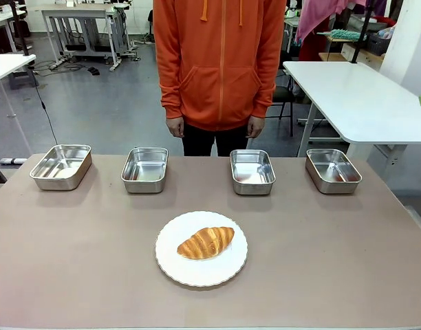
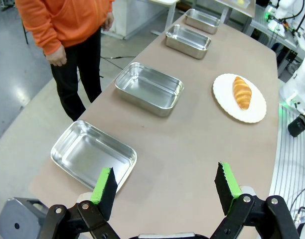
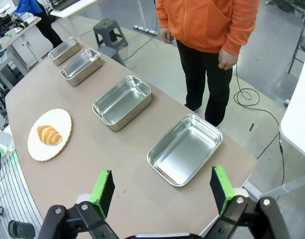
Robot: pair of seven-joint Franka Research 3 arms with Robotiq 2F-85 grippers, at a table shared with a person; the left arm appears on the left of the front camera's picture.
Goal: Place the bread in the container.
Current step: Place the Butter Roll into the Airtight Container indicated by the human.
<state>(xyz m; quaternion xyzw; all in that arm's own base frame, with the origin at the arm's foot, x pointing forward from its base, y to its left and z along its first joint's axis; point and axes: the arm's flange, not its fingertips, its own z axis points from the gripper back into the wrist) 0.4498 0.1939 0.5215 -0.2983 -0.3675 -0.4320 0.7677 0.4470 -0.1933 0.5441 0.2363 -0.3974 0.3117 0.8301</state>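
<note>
croissant (image 1: 206, 243) on white plate (image 1: 197, 278), mid table, four steel pans (image 1: 252, 172) behind | light, flaky, crushes easy (likely greasy), pinch softly across thick middle | left gripper (image 2: 165, 179) wide open, empty | right gripper (image 3: 161, 181) same

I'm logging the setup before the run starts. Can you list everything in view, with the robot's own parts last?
croissant: one, golden-brown, lying on the plate
plate: one, white with a scalloped edge, near side of the table, about the middle
pans: four, shiny steel, all empty, in a row along the far side
table: one, grey-brown, carrying all of the above
side table: one, white, behind on the right
stools: two, grey, on the floor past the table
person: one, orange hoodie and black trousers, standing at the far side with arms down
left hand: one, black with green pads, open and empty, above a table end
right hand: one, same colours, open and empty, above the other end
</note>
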